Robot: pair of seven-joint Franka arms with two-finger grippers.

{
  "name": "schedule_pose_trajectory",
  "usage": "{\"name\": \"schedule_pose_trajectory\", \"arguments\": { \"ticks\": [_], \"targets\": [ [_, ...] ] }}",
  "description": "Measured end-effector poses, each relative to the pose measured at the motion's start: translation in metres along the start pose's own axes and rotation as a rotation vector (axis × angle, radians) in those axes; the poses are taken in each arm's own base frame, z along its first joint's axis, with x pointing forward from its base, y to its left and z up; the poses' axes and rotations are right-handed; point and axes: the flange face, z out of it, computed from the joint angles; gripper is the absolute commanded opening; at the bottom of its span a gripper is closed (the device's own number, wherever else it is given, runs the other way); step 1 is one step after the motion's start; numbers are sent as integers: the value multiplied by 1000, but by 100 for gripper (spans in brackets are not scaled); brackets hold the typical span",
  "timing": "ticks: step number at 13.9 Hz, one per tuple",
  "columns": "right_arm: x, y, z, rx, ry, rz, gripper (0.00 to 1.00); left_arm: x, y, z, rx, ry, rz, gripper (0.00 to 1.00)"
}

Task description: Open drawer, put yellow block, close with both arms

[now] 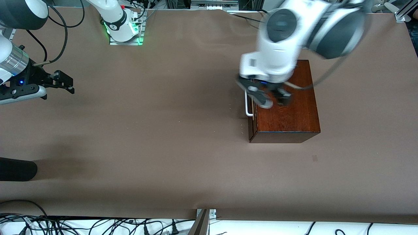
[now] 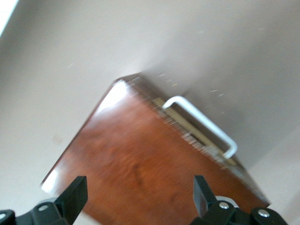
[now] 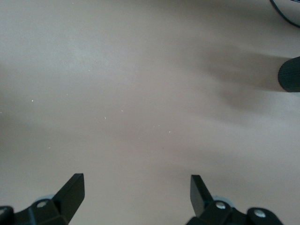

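Observation:
The dark mahogany box (image 1: 287, 111) stands toward the left arm's end of the table. Its drawer front with the white bar handle (image 1: 248, 105) faces the right arm's end. The front sits nearly flush with the box, with a thin pale strip showing at it. My left gripper (image 1: 274, 99) hovers over the box top near the handle edge, open and empty. In the left wrist view the box top (image 2: 140, 154) and the handle (image 2: 201, 123) lie below the left gripper (image 2: 139, 190). My right gripper (image 1: 69, 84) is open and empty over bare table (image 3: 140, 93). The yellow block is out of view.
A black rounded object (image 1: 16, 169) pokes in at the table's edge by the right arm's end, nearer the front camera; it also shows in the right wrist view (image 3: 290, 75). Brown table (image 1: 163, 137) spreads between the two grippers. Cables (image 1: 98, 225) lie along the near edge.

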Motion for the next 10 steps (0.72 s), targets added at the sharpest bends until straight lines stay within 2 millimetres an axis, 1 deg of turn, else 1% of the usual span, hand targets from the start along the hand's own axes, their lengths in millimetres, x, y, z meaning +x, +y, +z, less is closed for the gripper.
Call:
{"name": "schedule_pose_trajectory", "arguments": {
  "ticks": [1, 2, 3, 4, 5, 6, 8, 9, 10],
  "targets": [
    [0, 0, 0, 0, -1, 0, 100, -19, -34, -8, 5, 10, -65, 100],
    [0, 0, 0, 0, -2, 0, 100, -38, -62, -20, 21, 34, -128, 100],
    [0, 0, 0, 1, -3, 0, 100, -59, -86, -37, 41, 68, -193, 100],
    [0, 0, 0, 1, -4, 0, 100, -80, -100, -49, 27, 91, -250, 100],
    [0, 0, 0, 1, -4, 0, 100, -101, -110, -54, -16, 109, -314, 100],
    [0, 0, 0, 1, -4, 0, 100, -124, -123, -55, -64, 136, -393, 100],
    [0, 0, 0, 1, -4, 0, 100, -171, -152, -47, -111, 183, -564, 100],
    [0, 0, 0, 1, -4, 0, 100, -188, -158, -45, -115, 188, -627, 100],
    [0, 0, 0, 1, -4, 0, 100, -199, -158, -43, -117, 185, -667, 100]
  ]
}}
